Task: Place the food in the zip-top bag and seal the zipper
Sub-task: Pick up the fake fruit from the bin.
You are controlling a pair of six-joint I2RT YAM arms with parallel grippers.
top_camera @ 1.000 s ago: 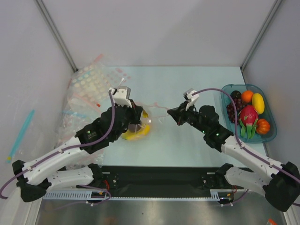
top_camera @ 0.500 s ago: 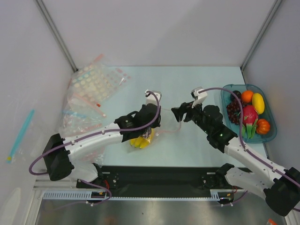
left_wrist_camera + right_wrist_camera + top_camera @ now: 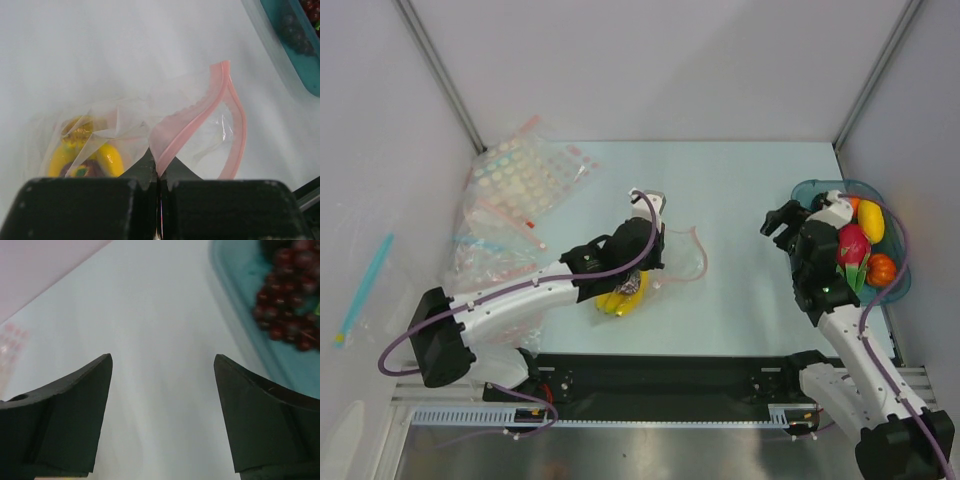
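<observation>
The clear zip-top bag point(image 3: 665, 270) lies mid-table with a yellow banana bunch point(image 3: 621, 296) inside it. In the left wrist view the bananas point(image 3: 111, 159) show through the crinkled plastic. My left gripper point(image 3: 658, 258) is shut on the pink zipper point(image 3: 200, 114) at one end of the mouth, pinched at the fingertips point(image 3: 160, 167). The rest of the strip bows open in a loop point(image 3: 698, 256). My right gripper point(image 3: 781, 221) hangs open and empty beside the teal tray point(image 3: 804, 188). That tray holds more food: a pink dragon fruit point(image 3: 850, 246), an orange fruit point(image 3: 847, 205) and dark grapes point(image 3: 290, 315).
A heap of spare clear bags point(image 3: 510, 195) lies at the back left. The tray point(image 3: 235, 285) also holds a yellow fruit point(image 3: 870, 220) and an orange-red fruit point(image 3: 881, 268). White walls close in on both sides. A teal stick point(image 3: 365, 285) lies by the left wall.
My right gripper let go of the bag's mouth, opened wide and swung right to the tray. My left arm carried the bag rightward, still pinching the zipper.
</observation>
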